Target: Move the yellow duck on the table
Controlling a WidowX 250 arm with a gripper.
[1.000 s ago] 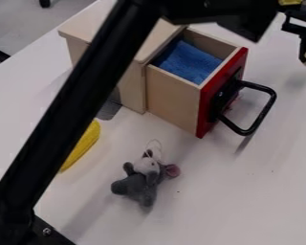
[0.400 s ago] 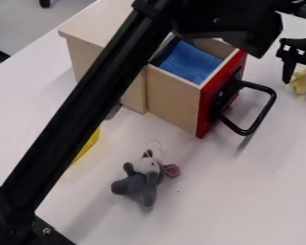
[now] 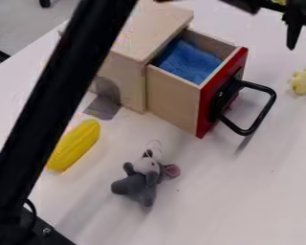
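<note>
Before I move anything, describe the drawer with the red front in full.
The drawer is pulled partway out of a box, and its back end meets the box's front. Its walls look like plain, pale wood; the front panel is red. A black, bracket-shaped handle sticks out from that panel. The drawer is open at the top, and a blue, cloth-like piece lies inside. The gripper is not touching it.

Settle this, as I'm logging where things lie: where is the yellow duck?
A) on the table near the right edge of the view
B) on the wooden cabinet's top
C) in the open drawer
A: the yellow duck rests on the white table, outside the drawer.
</note>
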